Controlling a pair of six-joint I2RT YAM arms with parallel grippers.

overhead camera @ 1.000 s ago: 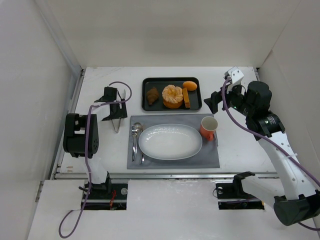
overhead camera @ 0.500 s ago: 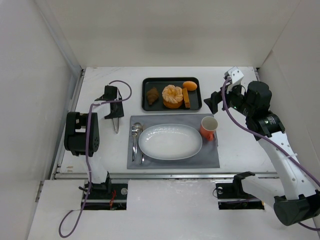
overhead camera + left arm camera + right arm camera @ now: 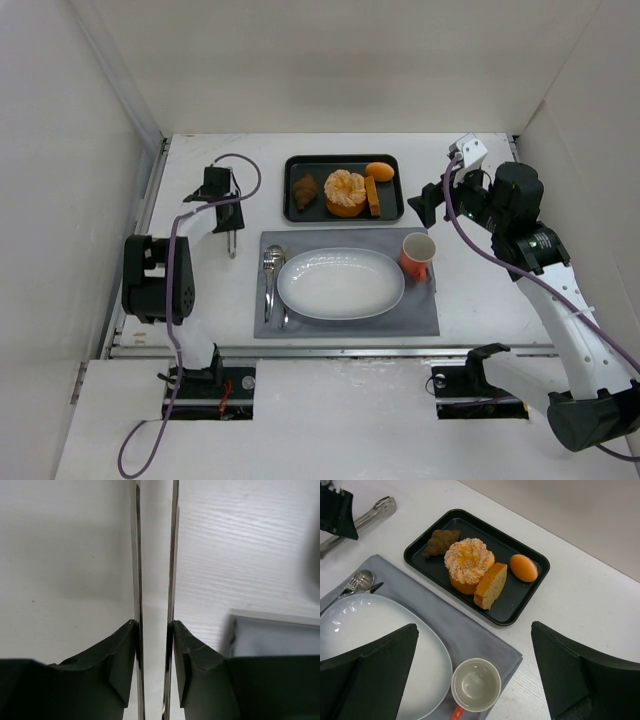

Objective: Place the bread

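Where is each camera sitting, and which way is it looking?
Top external: high behind the table, looking down; left arm and right arm show.
Left wrist: on the left gripper, facing along its fingers, shut on the tongs.
Right wrist: on the right gripper, looking down at tray and bread past its open fingers.
Shared: top and right wrist both show the bread.
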